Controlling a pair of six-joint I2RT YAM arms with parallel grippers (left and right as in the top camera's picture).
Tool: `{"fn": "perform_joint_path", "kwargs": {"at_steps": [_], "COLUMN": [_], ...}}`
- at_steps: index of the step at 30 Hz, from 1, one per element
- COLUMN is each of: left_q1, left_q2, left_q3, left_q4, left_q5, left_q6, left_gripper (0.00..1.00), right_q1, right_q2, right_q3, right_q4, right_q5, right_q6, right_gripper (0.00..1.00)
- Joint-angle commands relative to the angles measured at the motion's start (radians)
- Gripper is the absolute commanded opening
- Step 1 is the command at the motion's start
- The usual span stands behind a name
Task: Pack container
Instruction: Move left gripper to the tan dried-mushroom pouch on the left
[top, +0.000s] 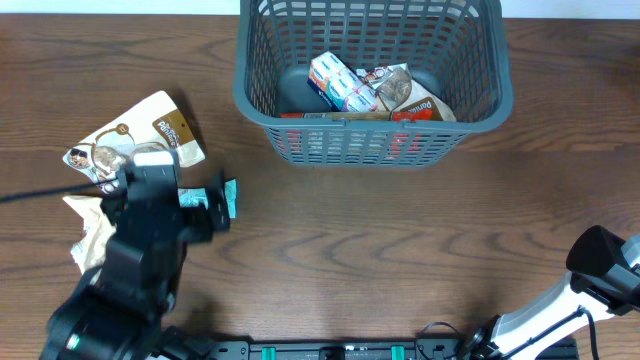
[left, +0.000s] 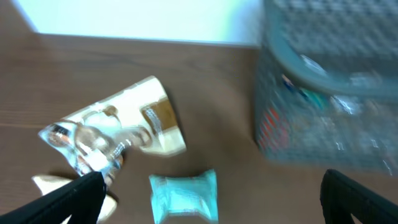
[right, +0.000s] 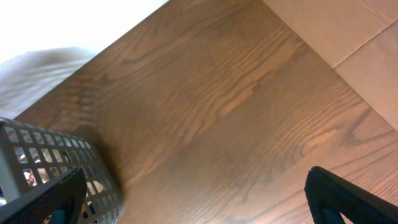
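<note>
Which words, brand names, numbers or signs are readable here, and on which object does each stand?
Cream packet, brown label: print too small to read.
White-and-blue packet in the container: print blurred, unreadable.
Brown packet beside it: white lettering, too small to read.
Teal packet: blurred, nothing readable.
No text can be quoted with certainty.

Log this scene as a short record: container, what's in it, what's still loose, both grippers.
container: grey-blue basket, upright at the far side of the table
inside: several snack packets
loose: two cream packets and teal packet, on the table left of the basket
left gripper: open, empty, near the teal packet
right gripper: open, empty, over the table beside the basket
</note>
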Motion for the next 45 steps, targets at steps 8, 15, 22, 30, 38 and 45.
{"fn": "perform_joint_path", "kwargs": {"at_steps": [8, 15, 22, 30, 38, 45], "left_q1": [0.280, 0.484, 0.570, 0.569, 0.592, 0.680], "left_q2": [0.355, 0.442, 0.443, 0.447, 0.448, 0.448], "left_q3": [0.051, 0.068, 0.068, 0.067, 0.067, 0.067], "left_q4": [0.028, 0.010, 0.035, 0.025, -0.062, -0.196], "left_q5": [-0.116, -0.006, 0.192, 0.328, 0.285, 0.293], "left_q6": [-0.206, -0.379, -0.743, -0.730, -0.901, -1.158], "left_gripper": [0.99, 0.99, 0.99, 0.99, 0.99, 0.99], "right_q1": [-0.003, -0.003, -0.003, -0.003, -0.003, -0.003], "right_q2": [0.003, 0.003, 0.003, 0.003, 0.003, 0.003], "right_q3": [-0.006, -0.006, -0.006, -0.006, -0.006, -0.006], "right_q4": [-0.019, -0.019, -0.019, -0.019, -0.019, -0.018], "right_q5": [0.006, 0.006, -0.005, -0.013, -0.012, -0.012], "right_q6": [0.017, 0.018, 0.017, 0.018, 0.017, 0.017], "right_gripper": [0.99, 0.99, 0.99, 0.99, 0.99, 0.99]}}
